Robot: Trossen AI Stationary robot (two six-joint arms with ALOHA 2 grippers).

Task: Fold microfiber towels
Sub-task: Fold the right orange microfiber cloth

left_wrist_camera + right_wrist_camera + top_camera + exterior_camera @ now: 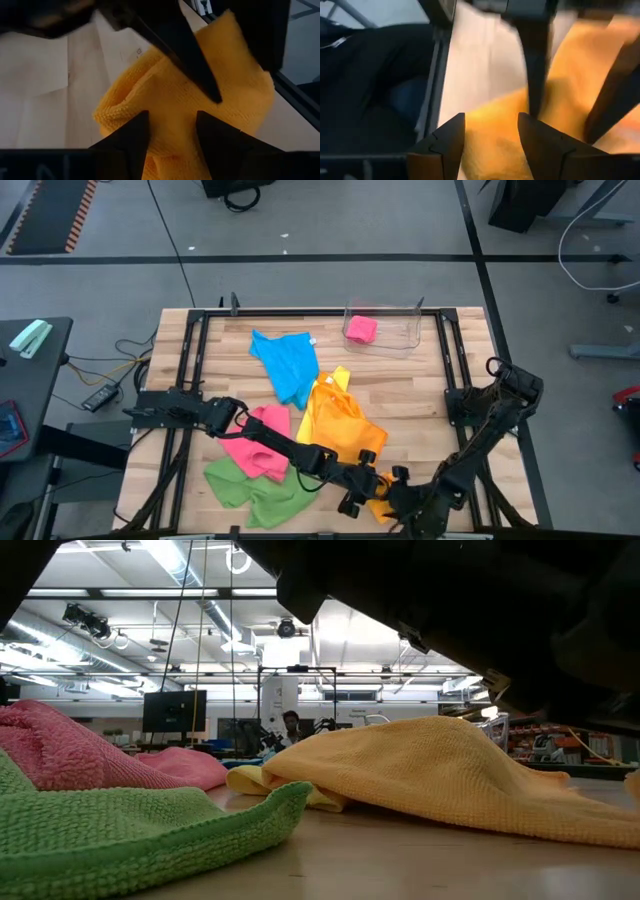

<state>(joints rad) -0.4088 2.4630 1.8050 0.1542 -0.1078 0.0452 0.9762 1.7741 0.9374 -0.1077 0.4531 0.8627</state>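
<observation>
Left gripper: your left gripper (170, 132) hangs at the near edge of the wooden counter (440, 370), its fingers parted with orange pile between them — the pads do not press the cloth.
Right gripper: your right gripper (490, 135) sits close by at that same spot, fingers likewise apart over the orange cloth, gripping nothing.
Orange towel: the soft orange microfibre towel (340, 425) lies rumpled from mid-counter down to the near edge, where both grippers meet over its corner.
Yellow towel: a yellow cloth (338, 377) peeks from under the orange one's far side.
Other towels: blue cloth (287, 362) further back; pink cloth (262, 442) and green cloth (250, 485) on the left — overlapping.
Bin: the clear plastic bin (400, 340) at the far edge holds a second, folded pink cloth (361, 329).
</observation>
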